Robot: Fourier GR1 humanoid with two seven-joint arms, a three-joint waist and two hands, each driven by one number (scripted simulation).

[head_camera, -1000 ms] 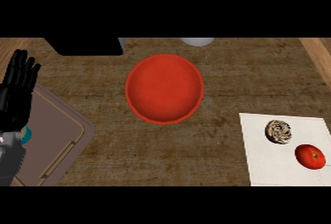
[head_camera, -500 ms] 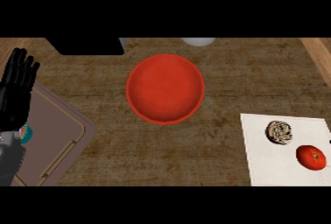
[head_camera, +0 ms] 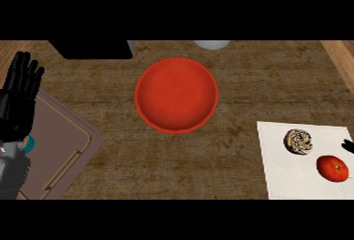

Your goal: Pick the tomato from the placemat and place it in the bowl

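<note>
Nearby, glossy round tomato [head_camera: 332,168] lies on flat white placemat [head_camera: 290,178].

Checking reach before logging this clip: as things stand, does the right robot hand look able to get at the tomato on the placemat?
Probably yes. Only a dark tip of the right robot hand shows at the right edge, just above the tomato on the white placemat. Nothing lies between them; the speckled object sits to the tomato's upper left.

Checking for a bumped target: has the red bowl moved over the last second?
No. The bowl sits at the same spot relative to the placemat.
</note>
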